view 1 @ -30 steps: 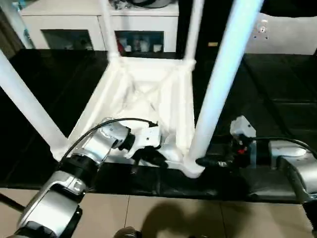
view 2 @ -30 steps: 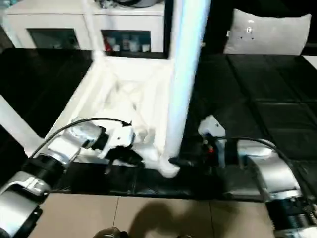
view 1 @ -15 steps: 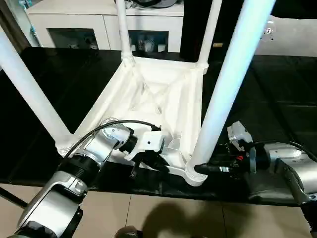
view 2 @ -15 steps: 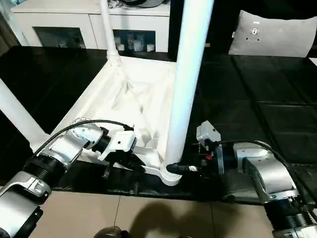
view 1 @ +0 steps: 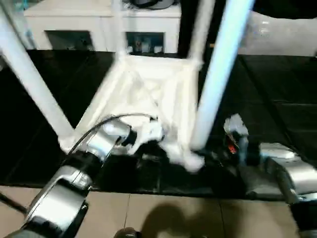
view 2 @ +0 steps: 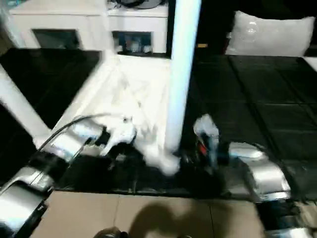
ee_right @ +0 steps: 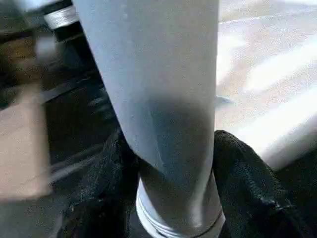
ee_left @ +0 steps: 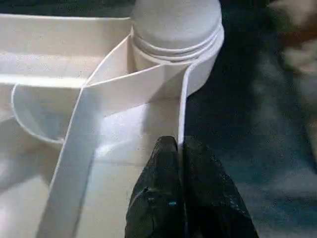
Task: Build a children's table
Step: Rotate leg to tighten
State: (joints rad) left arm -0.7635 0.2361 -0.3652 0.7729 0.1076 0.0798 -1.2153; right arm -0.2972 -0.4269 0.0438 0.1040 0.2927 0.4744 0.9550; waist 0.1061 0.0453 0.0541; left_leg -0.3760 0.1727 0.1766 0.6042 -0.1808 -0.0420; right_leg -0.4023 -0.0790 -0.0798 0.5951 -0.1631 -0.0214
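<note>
Right gripper (ee_right: pixel 168 198): its two black fingers (ee_right: pixel 250 183) are clamped on either side of the long tapered round white leg (view 1: pixel 214 79), just above that leg's ringed base, which is seated in a round corner socket (ee_left: pixel 176 37) of the white plastic rectangular table top (view 1: pixel 148 94). Left gripper (ee_left: pixel 179 148): its fingers are pressed together on the thin upright rim of the top's ribbed underside, just beside the same socket. Between the two grippers the upturned top is seen resting on a black tiled surface (view 1: pixel 277 99), with further white legs standing in its other corners.
</note>
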